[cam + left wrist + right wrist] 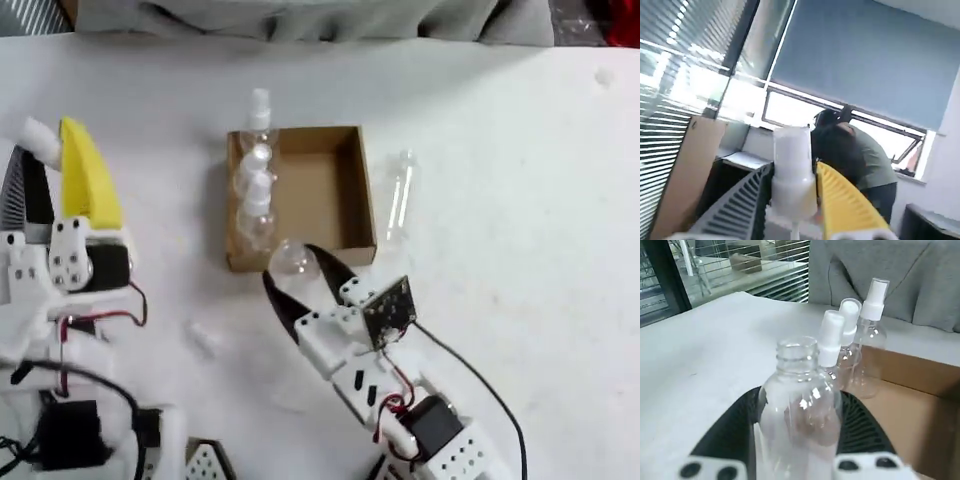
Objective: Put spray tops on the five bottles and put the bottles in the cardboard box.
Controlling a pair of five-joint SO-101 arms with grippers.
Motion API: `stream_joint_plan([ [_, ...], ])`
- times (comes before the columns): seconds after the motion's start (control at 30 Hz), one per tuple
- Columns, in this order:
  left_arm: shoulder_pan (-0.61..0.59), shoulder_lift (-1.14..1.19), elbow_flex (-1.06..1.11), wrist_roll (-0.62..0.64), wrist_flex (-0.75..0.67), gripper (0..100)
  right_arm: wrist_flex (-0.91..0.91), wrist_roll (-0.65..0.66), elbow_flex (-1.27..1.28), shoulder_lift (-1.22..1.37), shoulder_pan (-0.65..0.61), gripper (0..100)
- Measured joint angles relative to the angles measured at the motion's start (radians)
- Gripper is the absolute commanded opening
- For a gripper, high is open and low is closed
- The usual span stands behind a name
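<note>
My left gripper stands at the table's left side, pointing up, shut on a white spray top; the left wrist view has that spray top upright between the grey and yellow fingers. My right gripper is shut on a clear bottle with no top, upright just outside the middle of the cardboard box's near side. In the right wrist view the open-necked bottle sits between the black fingers. Three topped bottles stand along the box's left wall. Another clear bottle lies right of the box.
A small clear cap-like piece lies on the white table between the two arms. The table's right half is bare. Grey upholstery runs along the far edge.
</note>
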Motion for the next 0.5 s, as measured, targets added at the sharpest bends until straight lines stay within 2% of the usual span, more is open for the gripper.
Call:
stream_joint_plan([
  [0.3,0.247,0.265,-0.434,0.0,0.196,2,0.0,0.003,0.0,0.0,-0.003,1.6],
  [0.5,0.318,0.381,-0.537,0.0,0.209,2,0.052,0.003,0.0,0.0,-0.003,1.6],
])
